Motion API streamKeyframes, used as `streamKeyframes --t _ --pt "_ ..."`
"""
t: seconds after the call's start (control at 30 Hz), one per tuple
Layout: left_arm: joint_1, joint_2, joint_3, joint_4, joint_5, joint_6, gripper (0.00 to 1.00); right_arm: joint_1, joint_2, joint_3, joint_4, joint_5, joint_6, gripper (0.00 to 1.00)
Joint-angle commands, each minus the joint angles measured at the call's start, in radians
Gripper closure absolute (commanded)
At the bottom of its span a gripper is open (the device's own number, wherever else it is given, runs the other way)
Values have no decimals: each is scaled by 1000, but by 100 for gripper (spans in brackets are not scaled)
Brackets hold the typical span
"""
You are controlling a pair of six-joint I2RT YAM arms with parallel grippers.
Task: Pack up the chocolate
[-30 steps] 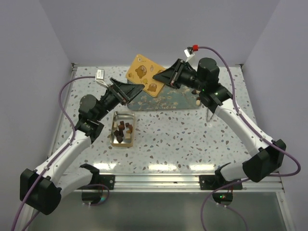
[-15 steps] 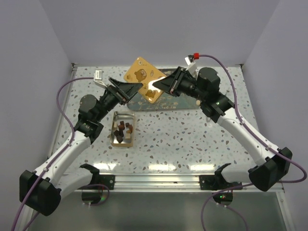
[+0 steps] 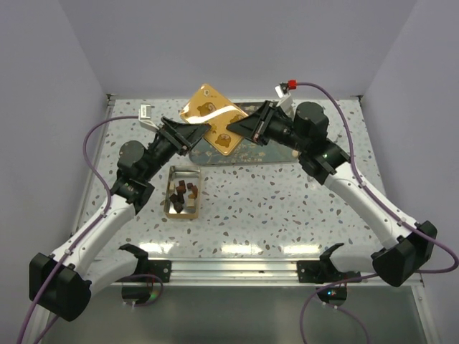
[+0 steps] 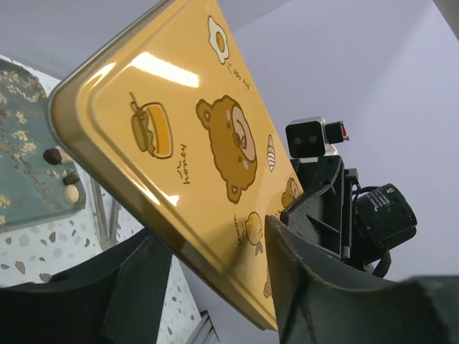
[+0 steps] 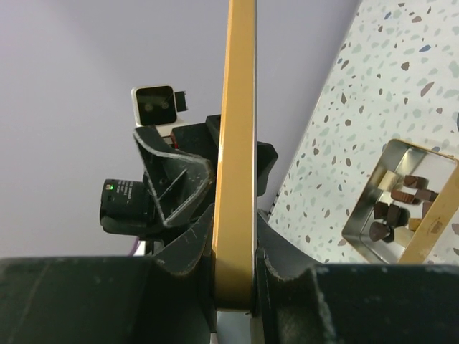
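Right gripper of mine is clamped on the edge of the gold lid, holding it up in the air, tilted, above the far side of the tabletop. My left gripper meets it from the other side: its jaws stand either side of the sheet, but I cannot tell whether they bite yet. I judge this to be the lidding step, a two-handed grip or a hand-over. Next the lid must be turned flat, squared to the tin and lowered straight, since a thin pressed rim will jam if it goes on crooked. It is glossy, slippery metal with rounded corners and a bear and honey-pot print. The tin is a shallow rectangular tray of bright metal, sitting open near my left arm, with the chocolate inside as small dark brown lumps. A few loose pieces lie on the teal blossom-print tray, one of them cream.
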Motion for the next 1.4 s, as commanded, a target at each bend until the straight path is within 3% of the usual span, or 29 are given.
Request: streamKeyframes --t 0.0,0.07,0.13,0.4,0.43,0.57,0.77,0.93,1.23,1.37 --pt "7 -3 9 88 -21 -11 46 11 -36 -28 16 -21 -1 100" --pt "7 6 4 101 -7 -24 59 14 -41 -37 -7 -21 -12 100" --pt "7 9 1 112 4 -34 67 16 -44 -41 -41 -20 -29 92" --pt "11 -19 -48 126 45 -41 91 16 -61 -77 -142 -47 -102 62" --pt "16 -22 -55 135 54 -47 92 16 -62 -79 -150 -49 -110 55" --pt "37 -22 -100 209 128 -76 94 16 -72 -93 -171 -46 -141 45" --pt "134 -20 -149 295 261 -161 100 14 -82 -114 -208 -9 -180 36" --pt "241 -8 -183 336 404 -205 100 14 -87 -131 -246 31 -230 34" --pt "298 17 -238 425 560 -244 100 11 -52 -173 -205 46 -246 34" --pt "382 23 -359 532 637 -300 100 5 -27 -143 -199 43 -262 35"
